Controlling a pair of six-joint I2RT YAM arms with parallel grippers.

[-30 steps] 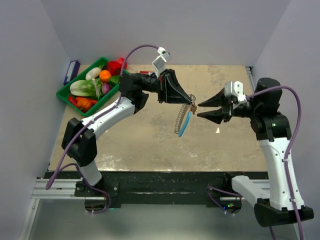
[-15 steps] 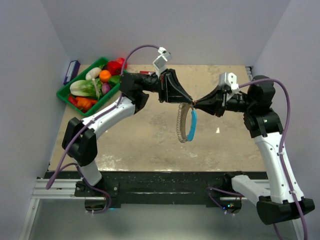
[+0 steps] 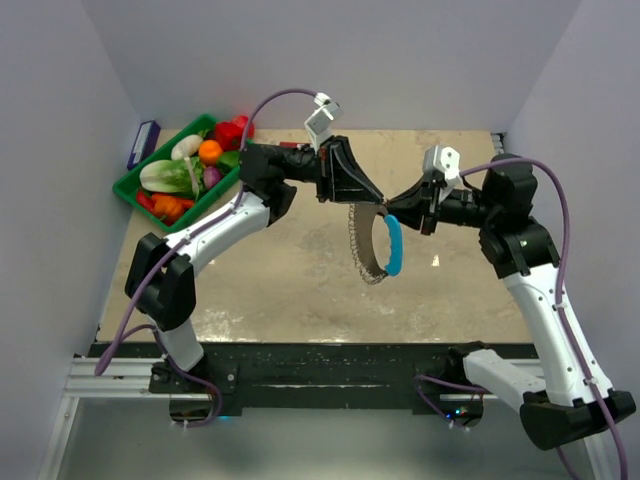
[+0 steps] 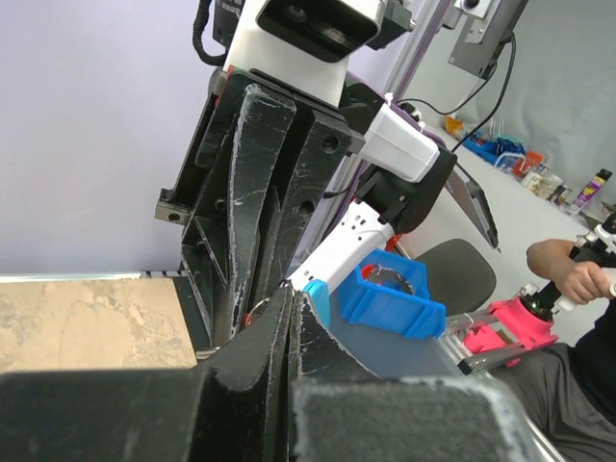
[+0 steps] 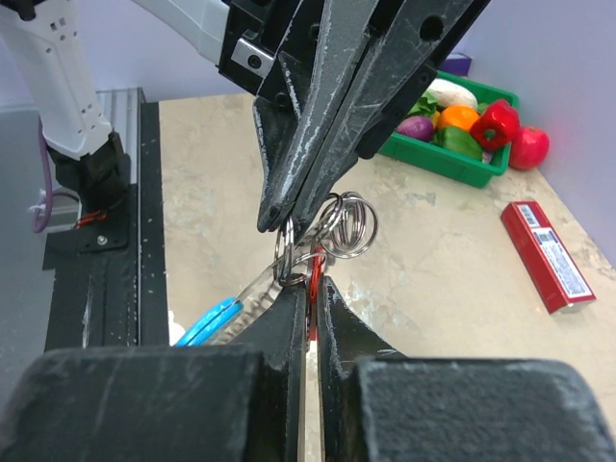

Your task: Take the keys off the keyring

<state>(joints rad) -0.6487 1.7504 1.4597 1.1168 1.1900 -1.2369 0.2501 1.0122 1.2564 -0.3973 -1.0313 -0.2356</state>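
**Both grippers pinched tip to tip at the top of the keyring**

On the overhead cam, far left is the green tray (image 3: 128,187) of veg (image 3: 170,178) at the back corner of the table (image 3: 290,290). A small dark blue box (image 3: 143,143) sits against the wall just beside it. My right wrist cam also shows a long red box (image 5: 547,256) lying flat on the table near that tray.

Moving in, my left gripper (image 3: 383,204) reaches across to the middle with its jaws together, pinching the keyring (image 3: 372,250) at its top. The loop hangs down from there. The silvery keys (image 3: 353,235) fringe its left side and the blue section (image 3: 394,246) curves down the right. I can't tell from overhead whether the bottom of the loop clears the table.

The right gripper (image 3: 392,211) comes in from the other side and meets the left one nose to nose. On its wrist cam the fingers (image 5: 289,327) are squeezed together on the red key (image 5: 314,274), right under a little cluster of split rings (image 5: 348,224).
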